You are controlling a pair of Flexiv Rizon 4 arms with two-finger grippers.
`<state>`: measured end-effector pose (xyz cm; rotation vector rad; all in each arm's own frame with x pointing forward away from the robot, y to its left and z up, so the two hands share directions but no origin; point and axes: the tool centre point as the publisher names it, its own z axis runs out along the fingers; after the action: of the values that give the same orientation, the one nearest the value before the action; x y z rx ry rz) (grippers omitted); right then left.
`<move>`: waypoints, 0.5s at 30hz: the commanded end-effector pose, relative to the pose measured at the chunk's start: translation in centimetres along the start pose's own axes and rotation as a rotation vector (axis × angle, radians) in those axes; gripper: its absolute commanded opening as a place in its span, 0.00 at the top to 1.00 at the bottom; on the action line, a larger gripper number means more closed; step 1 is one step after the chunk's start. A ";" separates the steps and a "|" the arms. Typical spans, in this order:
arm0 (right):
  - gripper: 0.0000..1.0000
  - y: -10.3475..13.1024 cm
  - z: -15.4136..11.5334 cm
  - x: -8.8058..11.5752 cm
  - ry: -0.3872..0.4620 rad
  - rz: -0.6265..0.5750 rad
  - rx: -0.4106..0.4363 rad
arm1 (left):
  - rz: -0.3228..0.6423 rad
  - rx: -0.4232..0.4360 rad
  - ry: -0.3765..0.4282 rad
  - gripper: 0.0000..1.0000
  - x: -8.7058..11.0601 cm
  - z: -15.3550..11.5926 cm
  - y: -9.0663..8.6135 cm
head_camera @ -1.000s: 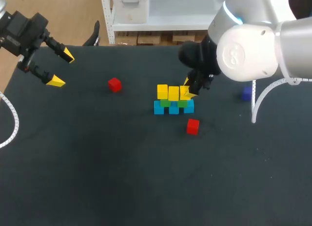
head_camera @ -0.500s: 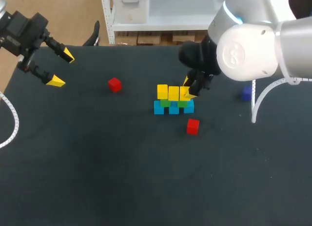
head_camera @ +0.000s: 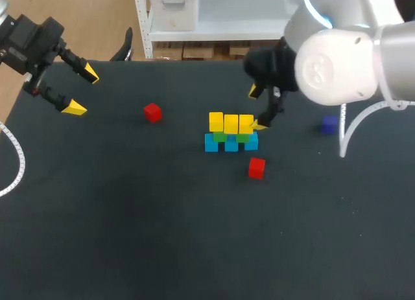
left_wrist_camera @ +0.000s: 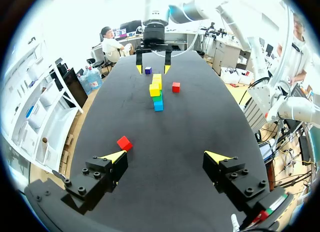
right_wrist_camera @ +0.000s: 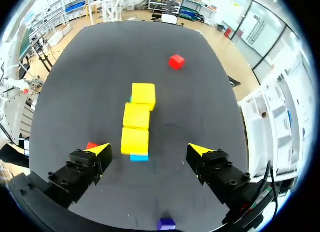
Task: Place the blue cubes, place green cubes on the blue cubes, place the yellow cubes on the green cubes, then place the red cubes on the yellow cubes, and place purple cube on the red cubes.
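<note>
Mid-table stands a stack: a row of three blue cubes (head_camera: 231, 145), green cubes (head_camera: 220, 137) on them, and three yellow cubes (head_camera: 230, 124) on top. My right gripper (head_camera: 257, 107) hangs open just above the stack's right end, touching nothing. From its wrist the yellow row (right_wrist_camera: 137, 116) lies ahead, between the spread fingers of that gripper (right_wrist_camera: 150, 150). One red cube (head_camera: 152, 112) lies left of the stack, another red cube (head_camera: 257, 168) in front of it. The purple cube (head_camera: 329, 124) sits at the right. My left gripper (head_camera: 83, 91) is open at the far left corner.
From the left wrist, the near red cube (left_wrist_camera: 124, 142) lies just ahead of the left gripper (left_wrist_camera: 165, 157), with the stack (left_wrist_camera: 157, 91) farther along the black table (head_camera: 162, 235). A white cable loop (head_camera: 14, 164) lies at the left edge.
My right gripper has opened, let go of the third yellow cube on the stack's right end, and lifted slightly up and back. The left arm has not moved.
</note>
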<state>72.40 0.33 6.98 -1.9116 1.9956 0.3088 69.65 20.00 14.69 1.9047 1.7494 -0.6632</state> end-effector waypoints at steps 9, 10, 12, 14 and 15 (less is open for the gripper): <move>1.00 0.5 -0.8 2.7 -0.045 0.029 0.024 | 0.002 0.002 0.000 0.00 0.1 0.0 0.1; 1.00 0.6 -0.7 2.6 -0.046 0.027 0.024 | 0.002 0.002 0.000 0.00 0.1 0.0 0.1; 1.00 0.8 -0.7 2.5 -0.050 0.019 0.021 | 0.002 0.002 0.000 0.00 0.1 0.0 0.1; 1.00 0.9 -0.5 2.4 -0.052 0.013 0.019 | 0.002 0.002 0.000 0.00 0.1 0.0 0.1; 1.00 0.9 -0.4 2.4 -0.053 0.012 0.017 | 0.002 0.002 0.000 0.00 0.1 0.0 0.1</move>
<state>71.42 -2.04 6.45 -1.8628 1.9738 0.3364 69.65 20.00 14.69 1.9048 1.7493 -0.6633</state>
